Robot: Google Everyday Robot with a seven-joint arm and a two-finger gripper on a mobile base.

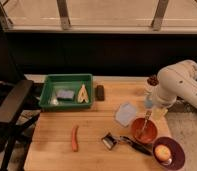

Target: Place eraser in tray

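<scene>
The eraser [99,92] is a small dark block lying on the wooden table, just off the right side of the tray. The tray [48,91] is a green bin at the table's back left; a grey-blue flat rectangle [65,94] and a yellowish V-shaped piece [82,94] lie in it. My white arm [179,80] comes in from the right. My gripper [150,102] hangs at the table's right side, above the orange bowl and well to the right of the eraser, apart from it.
A pale translucent square [126,114] lies mid-right. An orange-brown bowl [143,131] holds a utensil. A purple bowl [168,152] holds a yellow fruit. A black tool [111,141] and an orange carrot [74,137] lie near the front. A black chair [9,107] stands at the left.
</scene>
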